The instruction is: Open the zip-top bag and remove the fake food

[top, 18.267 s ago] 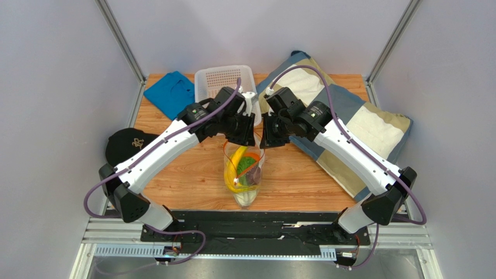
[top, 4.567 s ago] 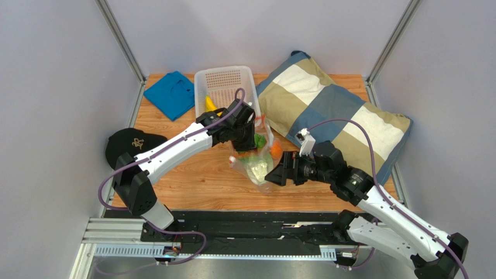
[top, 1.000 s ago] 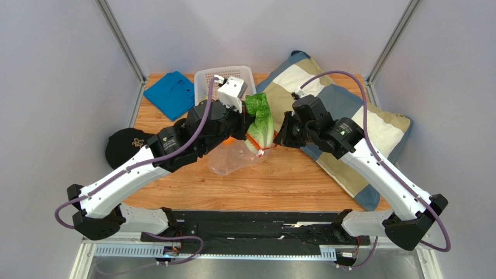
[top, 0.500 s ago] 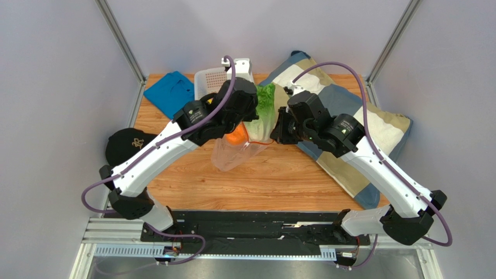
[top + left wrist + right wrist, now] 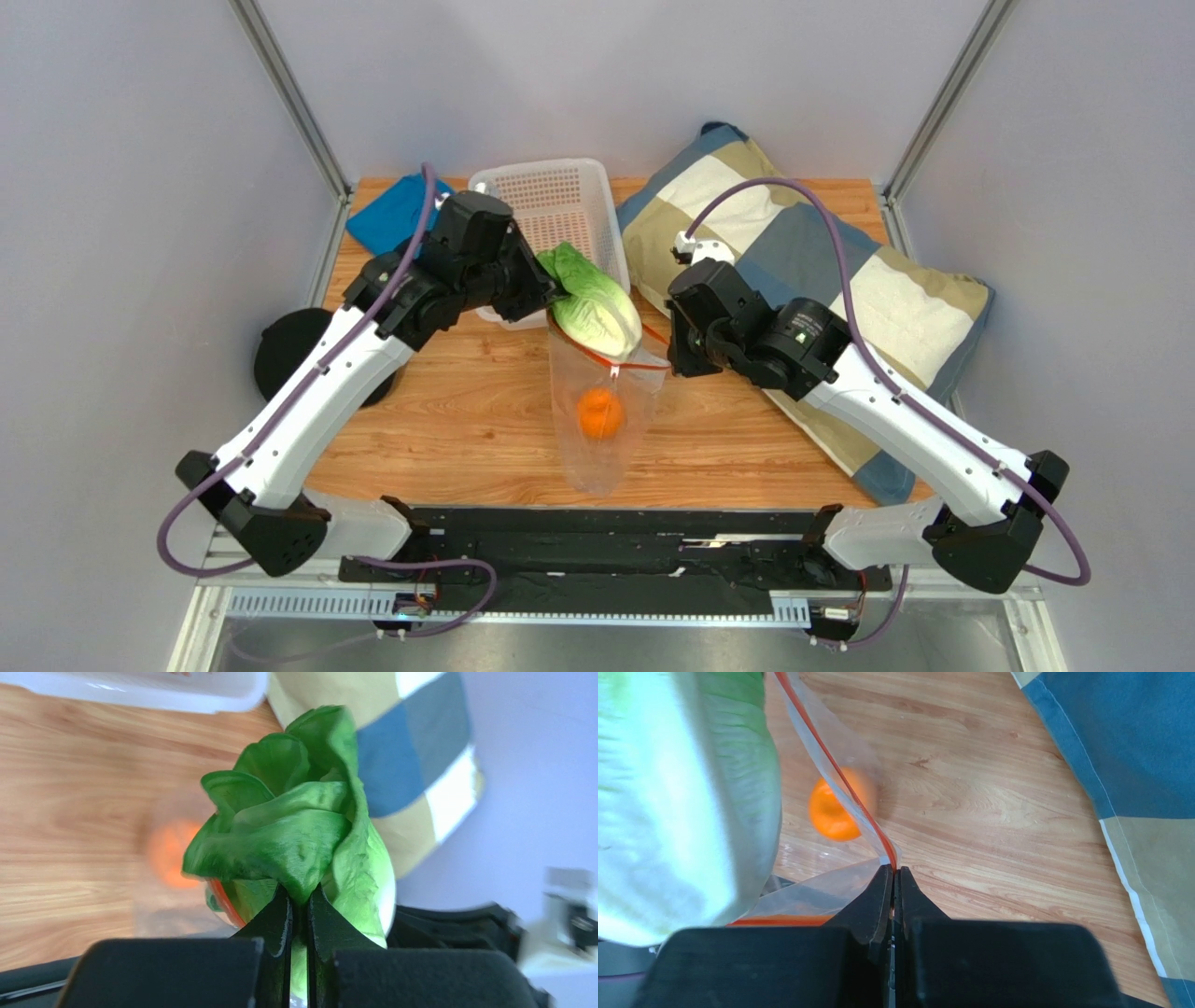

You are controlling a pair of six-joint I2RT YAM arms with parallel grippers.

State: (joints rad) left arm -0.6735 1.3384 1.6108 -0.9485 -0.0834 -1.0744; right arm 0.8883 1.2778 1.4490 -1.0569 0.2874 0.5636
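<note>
The zip-top bag (image 5: 596,469) is hanging over the table's (image 5: 463,406) middle, the orange (image 5: 601,413) lying inside it, the lettuce head (image 5: 592,308) sitting at its mouth. The basket (image 5: 540,196) is standing behind, the pillow (image 5: 842,280) lying right of it, the cloth (image 5: 379,221) and cap (image 5: 281,350) lying left.

- Counter (image 5: 463,420): a light wooden top with visible grain, fenced by metal posts at its far corners. A black rail runs along its near edge.
- White perforated basket (image 5: 540,196): sits at the far edge, about the middle, with its long side running away from the arms.
- Blue cloth (image 5: 382,217): lies flat at the far left corner, just beside the basket, and is partly covered from above.
- Black cap (image 5: 285,347): rests at the left edge, half off the wood.
- Patchwork pillow (image 5: 912,301): blue, cream and tan panels. It fills the right side, with one corner near the basket, and overhangs the right edge.
- Zip-top bag (image 5: 589,462): hangs upright over the near middle. Whether its bottom touches the wood cannot be told.
</note>
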